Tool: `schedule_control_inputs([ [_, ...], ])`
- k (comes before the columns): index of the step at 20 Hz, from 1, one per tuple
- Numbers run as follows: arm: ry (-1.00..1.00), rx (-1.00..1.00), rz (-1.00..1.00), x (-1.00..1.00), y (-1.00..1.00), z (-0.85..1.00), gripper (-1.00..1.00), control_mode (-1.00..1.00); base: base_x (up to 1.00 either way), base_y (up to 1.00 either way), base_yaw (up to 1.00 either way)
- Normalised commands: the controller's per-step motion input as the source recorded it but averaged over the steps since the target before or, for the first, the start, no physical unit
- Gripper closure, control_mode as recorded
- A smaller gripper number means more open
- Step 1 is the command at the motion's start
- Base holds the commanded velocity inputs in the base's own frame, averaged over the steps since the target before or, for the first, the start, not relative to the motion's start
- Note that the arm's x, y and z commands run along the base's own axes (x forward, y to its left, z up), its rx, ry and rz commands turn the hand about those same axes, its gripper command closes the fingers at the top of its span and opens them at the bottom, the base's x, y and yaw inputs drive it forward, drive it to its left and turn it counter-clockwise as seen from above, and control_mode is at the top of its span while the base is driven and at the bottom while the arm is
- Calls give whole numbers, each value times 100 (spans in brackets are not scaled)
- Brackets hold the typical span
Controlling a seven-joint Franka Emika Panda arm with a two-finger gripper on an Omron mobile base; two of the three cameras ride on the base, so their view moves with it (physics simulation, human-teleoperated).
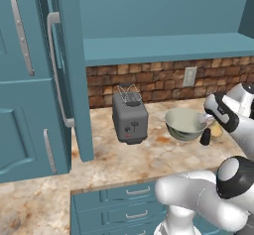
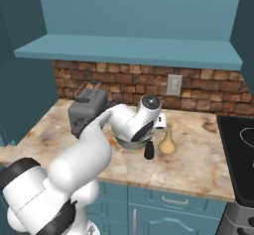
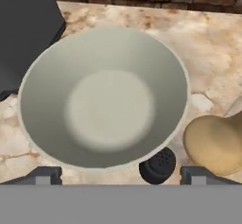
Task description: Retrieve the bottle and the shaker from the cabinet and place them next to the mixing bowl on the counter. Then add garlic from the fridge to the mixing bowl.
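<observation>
Claw: claw (image 3: 121, 176) hangs over the mixing bowl, jaws spread wide apart, nothing between them (both dark tips show at the bottom of the hand view, one to each side).
Shaker: shaker (image 3: 157, 165) stands upright on the worktop, just beside the bowl's near rim and right under the claw's line.
Bottle: bottle (image 3: 213, 142) stands upright next to the shaker, close to the bowl; its thin neck is plain in the right base view.
Mixing bowl: mixing bowl (image 3: 106, 97) is bare inside, no garlic in it; it sits on the worktop (image 3: 208, 43) between the toaster (image 1: 129, 115) and the bottle.
Cabinet: cabinet (image 2: 134, 48) shelf board carries nothing that I can see.
Fridge: not in view; a cupboard stands to the left, beyond the toaster; a door edge with a silver bar handle juts out over the worktop, so it looks ajar, though I cannot see inside.
Risk 1: pulling the wrist away low could clip the shaker cap or the bottle neck and tip either one; cause is how near they stand to the claw.
Risk 2: swinging toward the cupboard could brush the toaster or the jutting door edge.
Risk 3: a nudge on the bowl rim could slide it into the two containers.
Writing: none readable; no brand or label on toaster, bottle or shaker.
</observation>
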Motion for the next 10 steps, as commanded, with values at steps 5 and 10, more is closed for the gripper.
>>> schedule_control_inputs([
  [5, -10, 2, -20, -11, 50, 8, -100, -100, 0, 0, 0],
  [10, -11, 1, -25, -8, 47, 64, -100, -100, 0, 0, 0],
])
